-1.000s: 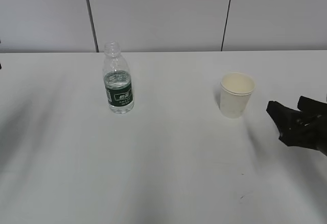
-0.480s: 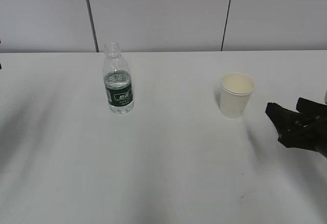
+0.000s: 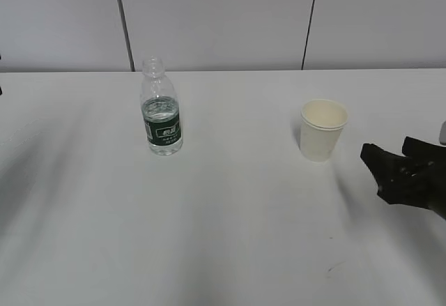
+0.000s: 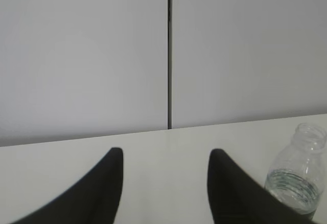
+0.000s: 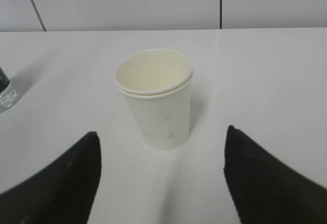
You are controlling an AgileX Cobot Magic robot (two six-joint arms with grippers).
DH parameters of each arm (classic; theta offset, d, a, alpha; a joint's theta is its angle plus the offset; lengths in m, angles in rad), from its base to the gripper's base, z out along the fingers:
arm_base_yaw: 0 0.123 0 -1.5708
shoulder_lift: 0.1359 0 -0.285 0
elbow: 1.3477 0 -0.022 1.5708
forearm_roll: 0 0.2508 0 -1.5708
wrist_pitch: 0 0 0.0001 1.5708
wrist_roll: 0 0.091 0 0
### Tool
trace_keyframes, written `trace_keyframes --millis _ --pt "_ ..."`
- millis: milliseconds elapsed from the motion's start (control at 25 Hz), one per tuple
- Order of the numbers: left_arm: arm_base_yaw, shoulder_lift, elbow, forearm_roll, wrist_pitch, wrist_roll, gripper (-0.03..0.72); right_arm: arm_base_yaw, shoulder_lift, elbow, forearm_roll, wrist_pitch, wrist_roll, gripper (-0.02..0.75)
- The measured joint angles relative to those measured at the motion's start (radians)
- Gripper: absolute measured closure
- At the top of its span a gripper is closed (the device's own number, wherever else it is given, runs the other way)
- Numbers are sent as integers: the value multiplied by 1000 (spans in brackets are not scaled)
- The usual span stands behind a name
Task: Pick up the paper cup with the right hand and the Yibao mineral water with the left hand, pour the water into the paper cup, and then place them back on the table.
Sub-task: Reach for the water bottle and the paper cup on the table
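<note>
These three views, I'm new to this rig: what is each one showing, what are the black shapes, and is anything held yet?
The wide picture is from a fixed camera looking down at a slant on the white table. On it stand a capless water bottle with a green label and a white paper cup, well apart. The black shape at the right edge is the right claw. The other two pictures come from cameras on each arm's wrist, so the dark wedges at the bottom are the claw's own fingers. The right claw faces the cup, open but still some way off from it. The left claw is open, with the bottle off to its right. Nothing is held.
</note>
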Motion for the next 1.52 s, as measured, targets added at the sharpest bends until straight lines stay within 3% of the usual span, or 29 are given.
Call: trace_keyframes --millis 360,1520 --pt "0 0 0 0 -10 0 346 0 106 -21 -107 0 55 105" --pt "0 0 0 0 -6 0 346 0 192 -168 -98 -1 -23 100"
